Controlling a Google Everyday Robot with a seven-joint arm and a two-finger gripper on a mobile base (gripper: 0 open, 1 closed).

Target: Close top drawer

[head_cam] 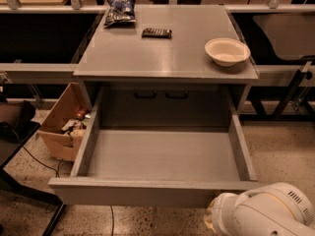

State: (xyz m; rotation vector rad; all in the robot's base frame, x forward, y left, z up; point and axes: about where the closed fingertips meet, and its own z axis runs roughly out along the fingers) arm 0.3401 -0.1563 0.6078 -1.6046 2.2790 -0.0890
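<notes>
The top drawer [147,192] is a wide, deep grey drawer with a plain flat front. It is pulled fully out toward me from under the grey cabinet top [162,58], and its inside looks empty. A white rounded arm segment [261,213] sits at the bottom right, just in front of the drawer's right front corner. The gripper itself is partly in view, just below the drawer's front edge. The lower drawers are hidden beneath the open one.
On the cabinet top stand a white bowl [227,51] at the right, a dark snack bar [156,32] and a chip bag [119,12] at the back. An open cardboard box [61,127] of items sits on the floor to the left. Dark table frames flank both sides.
</notes>
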